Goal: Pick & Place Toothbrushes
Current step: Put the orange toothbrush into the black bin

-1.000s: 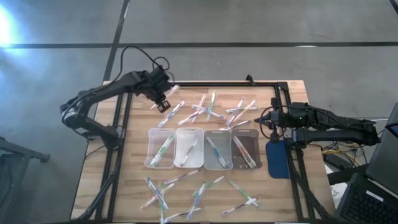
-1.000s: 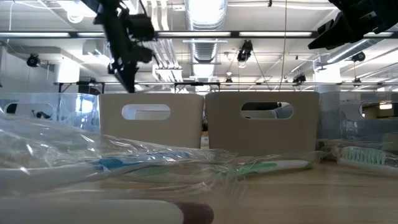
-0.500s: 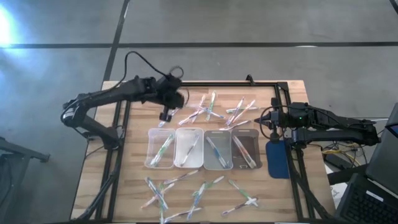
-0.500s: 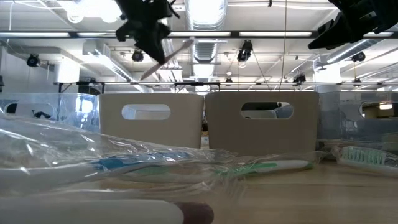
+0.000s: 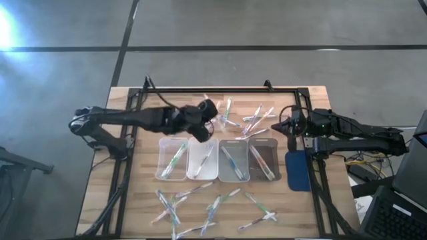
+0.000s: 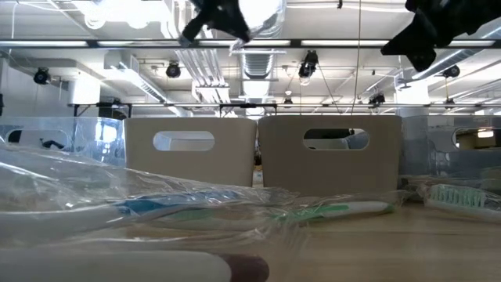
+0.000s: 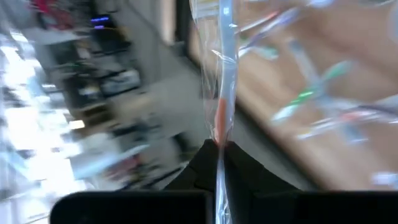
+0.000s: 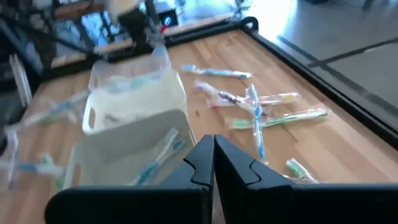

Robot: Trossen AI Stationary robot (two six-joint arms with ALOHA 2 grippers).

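From above, four trays (image 5: 216, 160) sit side by side in the middle of the tabletop (image 5: 293, 200), and each already has at least one wrapped toothbrush in it, so the sorting is under way but, by my reckoning, well short of finished. A cluster of loose toothbrushes (image 5: 248, 119) lies beyond the trays and another scatter (image 5: 212, 207) lies on the near side, all waiting to be picked. The left tool (image 5: 202, 124) is stretched over the far edge of the second tray, closed on a wrapped toothbrush (image 5: 212, 122), which is being carried high toward the right tool. The right tool (image 5: 291, 128) waits at the right edge of the tabletop beside the fourth tray, fingers closed on nothing. From tabletop height, wrapped toothbrushes (image 6: 329, 210) lie in the foreground before the tray walls (image 6: 258, 153), and the left tool (image 6: 223, 16) hangs high above them. The left wrist view shows the held toothbrush (image 7: 222, 93) pinched between the closed fingers (image 7: 205, 163), standing out ahead with loose ones blurred on the wood beyond. The right wrist view shows its own closed fingers (image 8: 205, 163) empty, a tray (image 8: 134, 112) with a brush inside, and several unsorted toothbrushes (image 8: 258, 109) on the wood beside it.
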